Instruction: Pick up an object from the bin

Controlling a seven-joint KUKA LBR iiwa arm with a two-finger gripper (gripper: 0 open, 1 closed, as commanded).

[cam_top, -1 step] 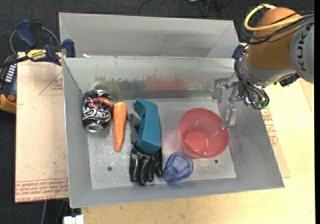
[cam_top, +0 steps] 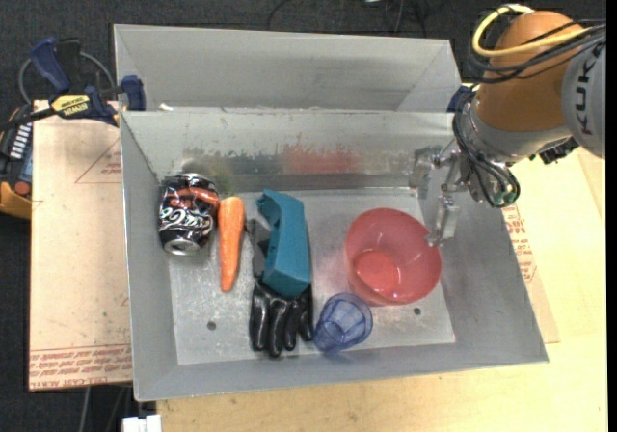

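My gripper (cam_top: 434,218) hangs at the right side of the bin, over the upper right rim of a translucent pink bowl (cam_top: 390,261). Its two metal fingers (cam_top: 446,213) stand apart, open, with nothing between them; the longer one reaches down to the bowl's rim. The bowl sits upright on the bin floor. A small translucent blue cup (cam_top: 342,322) lies on its side just left of and below the bowl.
Toward the middle lie a teal plastic tool (cam_top: 286,242) and a black glove (cam_top: 278,316) under its lower end. An orange carrot (cam_top: 229,239) and a crushed dark soda can (cam_top: 188,213) lie at the left. The bin's sloped right wall is close behind the gripper.
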